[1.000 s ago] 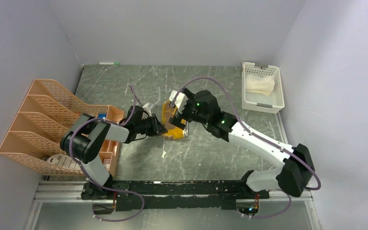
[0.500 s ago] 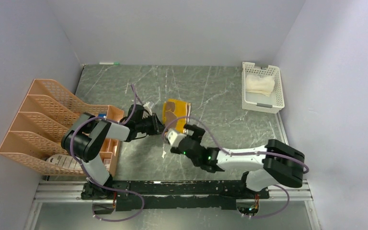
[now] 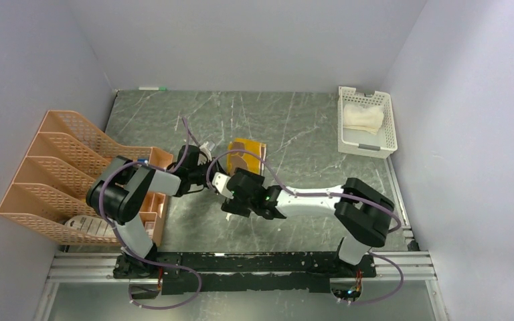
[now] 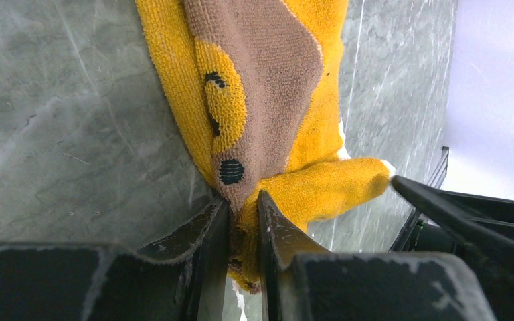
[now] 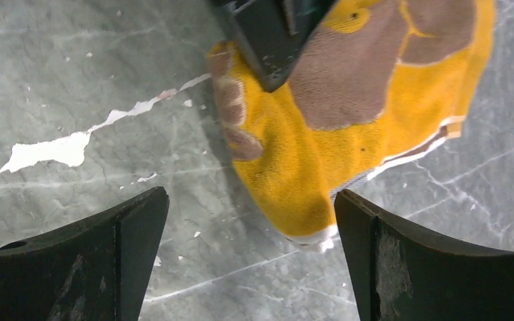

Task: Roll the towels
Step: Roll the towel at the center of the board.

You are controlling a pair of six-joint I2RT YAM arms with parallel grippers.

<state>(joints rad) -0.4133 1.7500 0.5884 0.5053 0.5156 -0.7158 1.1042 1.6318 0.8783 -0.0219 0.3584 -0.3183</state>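
The brown and mustard-yellow towel (image 3: 246,152) lies on the grey table, near the middle. My left gripper (image 3: 215,179) is shut on its near left corner; the left wrist view shows the jaws (image 4: 243,200) pinching the cloth (image 4: 268,93). My right gripper (image 3: 231,185) hovers low, just right of the left one. It is open (image 5: 249,197), and the towel's near folded end (image 5: 348,114) lies just ahead of the fingers, untouched. The cream-white towel (image 3: 363,117) lies in the white basket (image 3: 368,145) at the back right.
The orange mesh file rack (image 3: 60,160) stands along the left wall beside the left arm. A small marker (image 3: 152,87) lies at the table's back edge. White chipped marks (image 5: 47,148) show on the table surface near the right gripper.
My right arm drew back from on top of the towel, then came down at the towel's near end. The left gripper kept its hold on the corner.
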